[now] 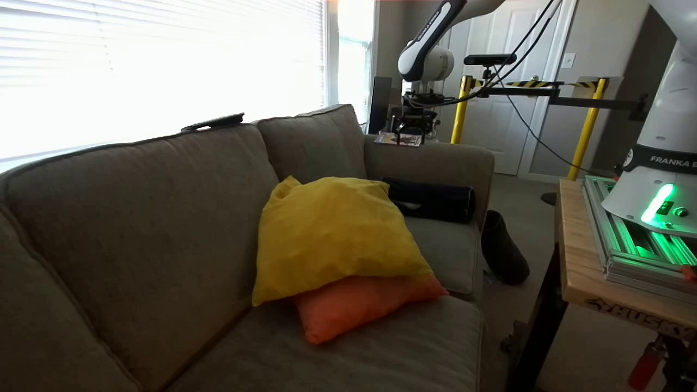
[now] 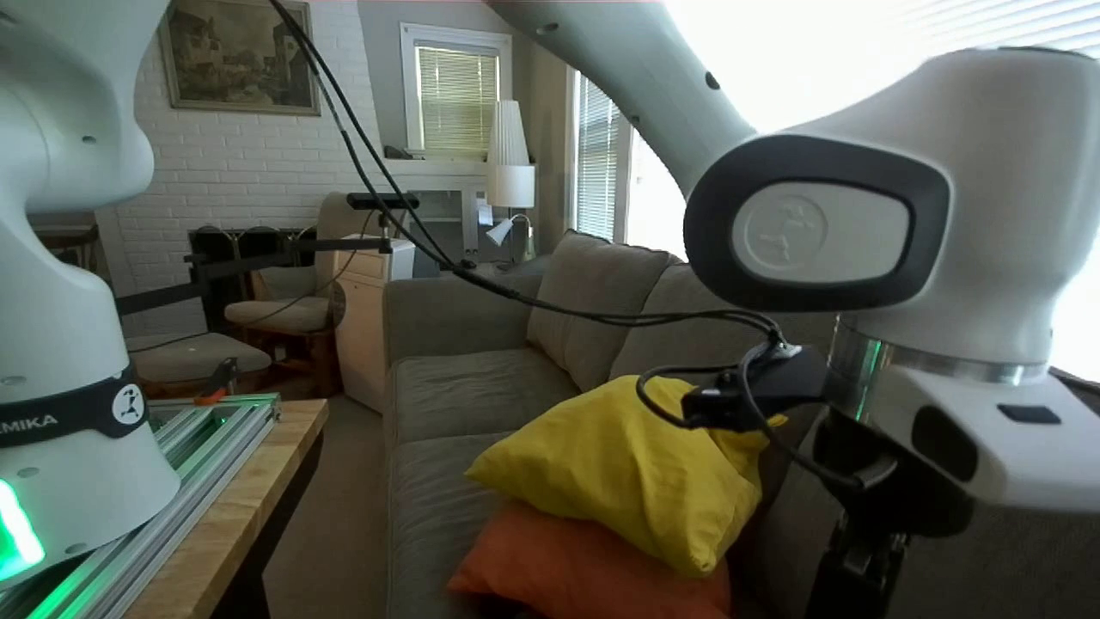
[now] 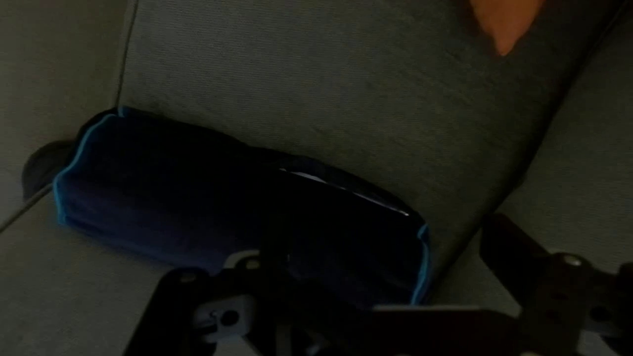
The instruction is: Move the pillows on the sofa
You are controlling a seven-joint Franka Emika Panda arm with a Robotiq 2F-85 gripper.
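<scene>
Yellow, rumpled pillow (image 1: 332, 234) overlies an orange pillow (image 1: 362, 306).

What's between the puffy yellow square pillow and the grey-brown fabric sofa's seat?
An orange cloth pillow lies on the sofa, partly under the yellow pillow; both exterior views show this.

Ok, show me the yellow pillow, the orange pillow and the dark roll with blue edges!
Yellow pillow (image 1: 337, 234): in an exterior view, middle of its top side.
Orange pillow (image 1: 359, 306): in an exterior view, part peeking out under the yellow.
Dark roll (image 3: 207, 190): in the wrist view, middle of its long body.
</scene>
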